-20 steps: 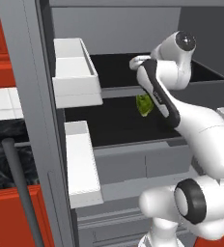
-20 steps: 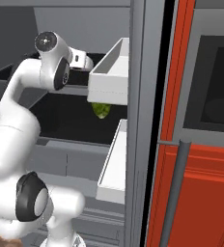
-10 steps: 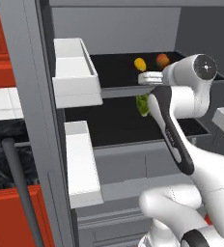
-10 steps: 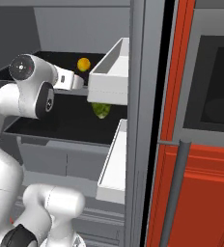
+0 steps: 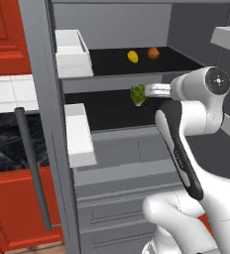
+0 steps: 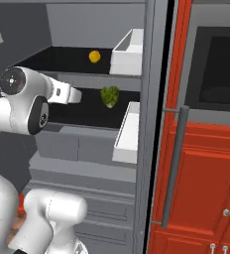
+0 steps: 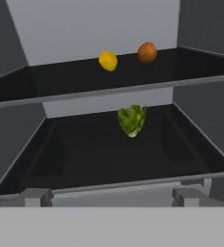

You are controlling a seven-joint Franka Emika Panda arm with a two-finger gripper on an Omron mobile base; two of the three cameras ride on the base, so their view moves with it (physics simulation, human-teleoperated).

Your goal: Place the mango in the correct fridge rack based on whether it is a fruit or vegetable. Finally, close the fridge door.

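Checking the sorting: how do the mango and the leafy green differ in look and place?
The mango is smooth, rounded and yellow-orange; the green is crinkled and green. The mango lies on the upper rack beside a reddish fruit; the green sits alone on the lower rack. Neither is held.

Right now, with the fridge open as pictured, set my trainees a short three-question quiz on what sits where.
1. True or false: the mango lies on the upper rack, beside a reddish-orange fruit.
2. What sits on the lower rack? A) a green leafy vegetable B) a bottle C) a bowl
3. Fill in: the gripper stands ____, holding nothing.

Key: 1 true; 2 A, the green leafy vegetable; 3 open.
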